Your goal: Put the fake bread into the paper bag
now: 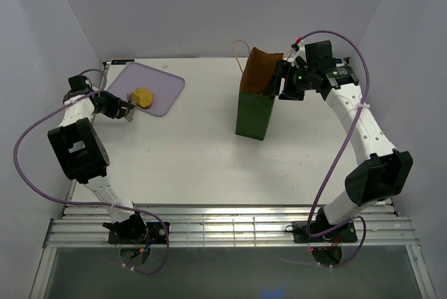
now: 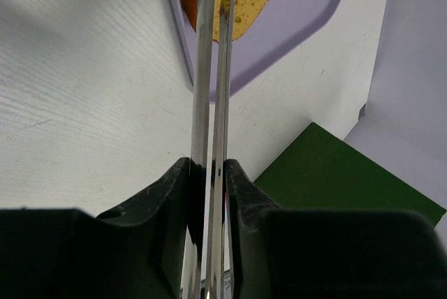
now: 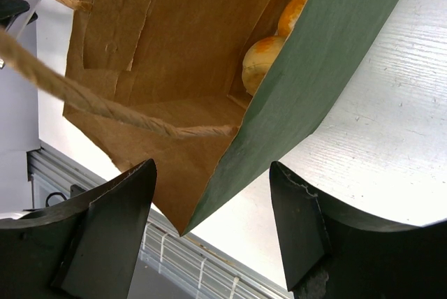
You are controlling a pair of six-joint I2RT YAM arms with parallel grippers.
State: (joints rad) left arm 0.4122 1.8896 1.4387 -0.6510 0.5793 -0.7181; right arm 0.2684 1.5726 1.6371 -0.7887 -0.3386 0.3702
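Fake bread (image 1: 143, 96): on lilac tray (image 1: 166, 84), at the tips of left fingers (image 2: 202, 68).
Left grip: blades nearly together; hold we cannot tell.
Right fingers (image 3: 119, 222): apart, astride paper bag (image 1: 255, 114) wall.

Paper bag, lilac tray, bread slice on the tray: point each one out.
paper bag (image 1: 253, 117): top view, green side wall.
lilac tray (image 1: 165, 82): top view, bare surface.
bread slice (image 1: 143, 96): top view, its middle.
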